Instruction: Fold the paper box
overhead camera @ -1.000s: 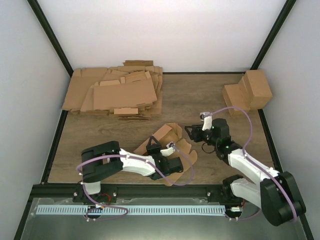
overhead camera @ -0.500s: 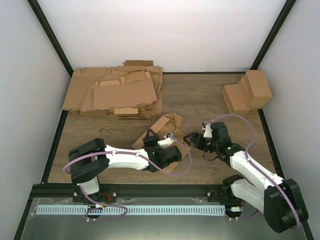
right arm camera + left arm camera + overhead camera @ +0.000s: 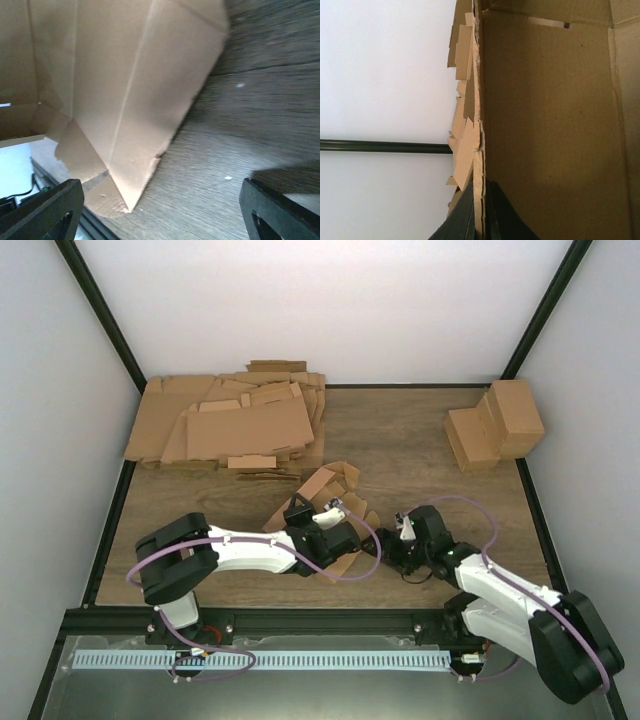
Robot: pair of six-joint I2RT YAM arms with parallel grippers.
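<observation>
**Top external view: left pincer pinches the box wall, right pincer stands wide beside it**

The plain brown die-cut cardboard paper box (image 3: 338, 502) lies half-formed on the wood-grain tabletop (image 3: 420, 440), with some panels raised and its flaps loose. A thick heap of flat brown cardboard sheets (image 3: 235, 425) sits just behind the box. The neat brown cardboard cuboids (image 3: 500, 425) stand well apart, behind it and to its right.

In the left wrist view, the left pincer (image 3: 480, 202) is clamped tight on the thin raw edge of one upright wall of the box (image 3: 545, 125). The right pincer (image 3: 160, 215) is spread wide and holds nothing. It sits low over the tabletop, just right of the box, and a creased flap corner (image 3: 135, 75) lies close ahead of it.

The box looks light and thin. It is probably stiff across its panels but ready to hinge at the creases, and easy to slide, crumple or tear at the edges. The safest hold is likely a flap's free edge, away from the creases, while the pinned wall anchors the box.
</observation>
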